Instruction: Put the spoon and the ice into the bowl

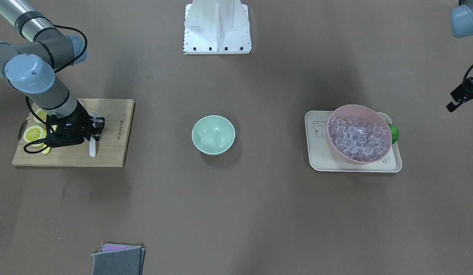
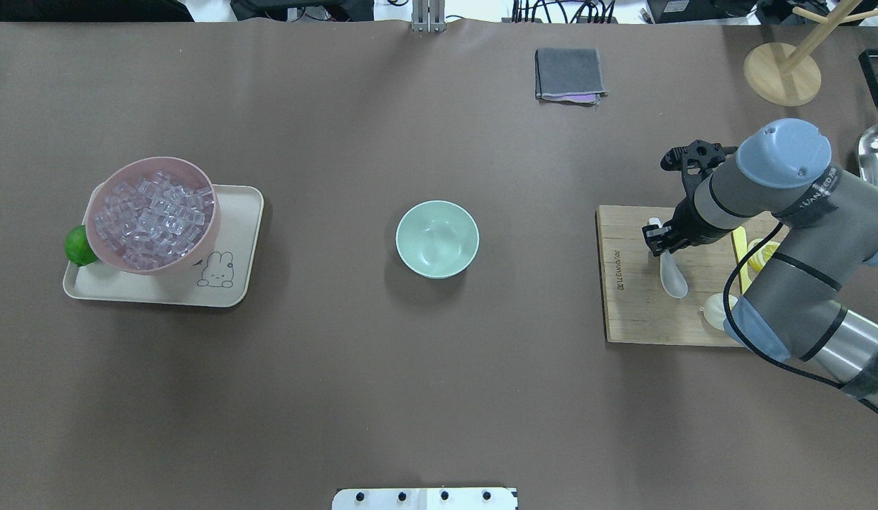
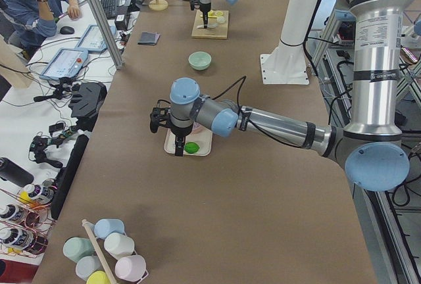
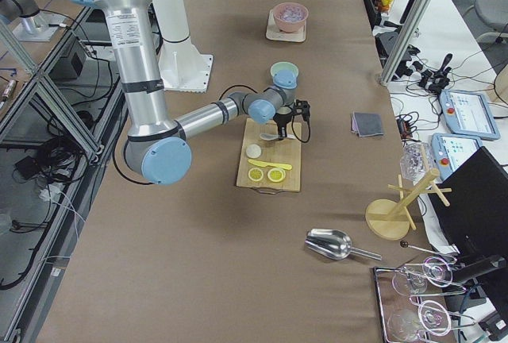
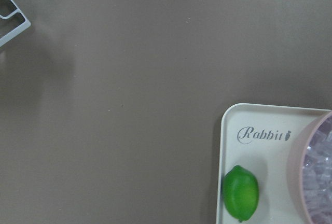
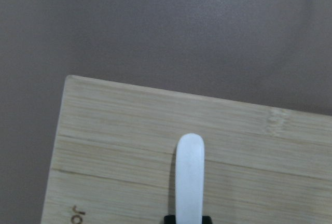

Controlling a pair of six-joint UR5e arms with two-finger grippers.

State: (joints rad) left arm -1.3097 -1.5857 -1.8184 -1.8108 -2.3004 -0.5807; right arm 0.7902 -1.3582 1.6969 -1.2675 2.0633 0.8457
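Folded grey cloth (image 1: 118,259): at the near edge of the desk (image 1: 236,214) in the front-facing view, with a purple layer peeping out at its top.

Mint-green bowl (image 1: 213,134): upright at mid-desk, well apart from everything else.

Bamboo cutting board (image 1: 114,152): on the robot's right side. It carries the spoon (image 2: 672,275), lemon slices (image 1: 34,133) and a yellow knife (image 2: 741,251).

White spoon: glossy, lying flat on the cutting board, scoop toward the robot and handle pointing away.

Robot's right hand (image 2: 655,237): down over the spoon's handle. The wrist view shows dark fingertips snug on both sides of the handle at the picture's bottom edge. It appears to be pinching the handle, though only slivers of the fingers show.

Cream tray (image 1: 316,152): rabbit print, on the robot's left side.

Pink bowl (image 1: 345,156): on the tray, heaped full.

Clear ice (image 1: 356,137): many cubes, all inside the pink bowl.

Green lime (image 1: 393,133): on the tray, just beside the pink bowl.

Robot's left hand (image 1: 464,102): hangs above the desk past the tray's lime end, with nothing seen in it. It is cut off at the front picture's edge, but the left view shows it wide open.
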